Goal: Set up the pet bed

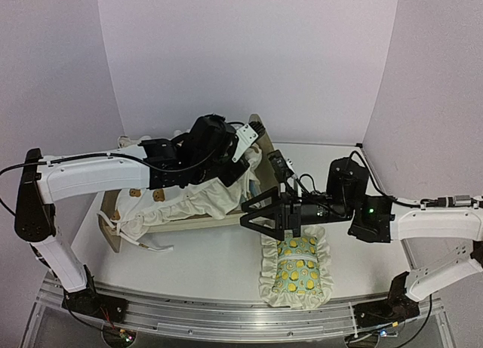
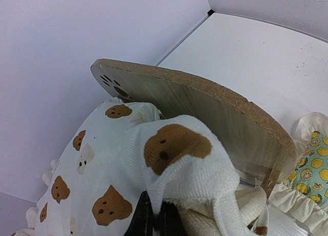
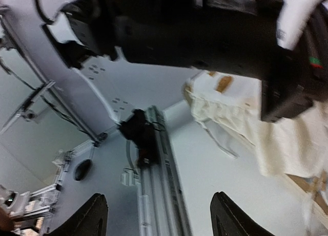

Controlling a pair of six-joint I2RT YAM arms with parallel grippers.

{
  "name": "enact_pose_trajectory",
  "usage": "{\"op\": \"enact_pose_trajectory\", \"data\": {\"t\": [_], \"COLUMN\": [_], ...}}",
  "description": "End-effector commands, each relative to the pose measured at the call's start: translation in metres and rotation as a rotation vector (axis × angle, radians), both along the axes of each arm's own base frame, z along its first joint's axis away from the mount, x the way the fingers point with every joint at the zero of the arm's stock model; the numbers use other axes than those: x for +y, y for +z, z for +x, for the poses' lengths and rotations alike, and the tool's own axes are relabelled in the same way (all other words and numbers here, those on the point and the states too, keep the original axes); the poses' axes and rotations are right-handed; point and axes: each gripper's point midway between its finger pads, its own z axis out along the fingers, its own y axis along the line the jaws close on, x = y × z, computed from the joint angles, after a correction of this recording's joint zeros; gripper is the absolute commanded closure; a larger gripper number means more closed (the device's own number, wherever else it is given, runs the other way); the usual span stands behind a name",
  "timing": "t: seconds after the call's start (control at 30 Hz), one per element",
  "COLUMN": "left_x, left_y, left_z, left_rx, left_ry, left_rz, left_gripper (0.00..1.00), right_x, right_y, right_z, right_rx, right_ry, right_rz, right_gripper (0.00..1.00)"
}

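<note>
Now, left hand (image 2: 155, 216) tight on the bear-print cushion (image 2: 102, 159); right hand (image 3: 161, 215) wide apart, empty.

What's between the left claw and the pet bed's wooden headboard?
The bear-print cushion. In the left wrist view it bunches up from the left gripper, which pinches it, toward the pet bed's headboard.

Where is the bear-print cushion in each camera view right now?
Top external: bear-print cushion draped over the pet bed, left of centre.
Left wrist: fills the lower left, below the headboard.
Right wrist: cream cloth at the right.
Shared landmark: lemon pillow, seen in top external and at left wrist's right edge.
</note>
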Motion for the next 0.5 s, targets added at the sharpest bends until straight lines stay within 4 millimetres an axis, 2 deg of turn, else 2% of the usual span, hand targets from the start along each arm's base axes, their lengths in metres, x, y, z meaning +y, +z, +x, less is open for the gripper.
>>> {"op": "enact_pose_trajectory", "data": {"t": [0.0,0.13,0.2,0.33,0.47], "left_x": [0.001,0.000,-0.002,-0.003,0.001], "left_y": [0.001,0.007,0.008,0.011,0.017], "left_z": [0.005,0.006,0.006,0.008,0.007], "left_rx": [-0.015,-0.022,-0.020,-0.024,-0.033], "left_ry": [0.018,0.021,0.013,0.018,0.024], "left_rz": [-0.003,-0.037,-0.045,-0.043,-0.051], "left_gripper": [1.00,1.00,1.00,1.00,1.00], "right_x": [-0.032,-0.055,-0.053,-0.041,-0.031], "right_y": [-0.047,-0.058,-0.060,-0.077,-0.081], "right_z": [0.049,0.074,0.077,0.083,0.097], "right_rx": [-0.117,-0.184,-0.209,-0.272,-0.365], "right_ry": [-0.304,-0.474,-0.474,-0.428,-0.423], "right_rz": [-0.291,-0.371,-0.388,-0.472,-0.532], "right_gripper": [0.33,0.41,0.42,0.38,0.38]}}
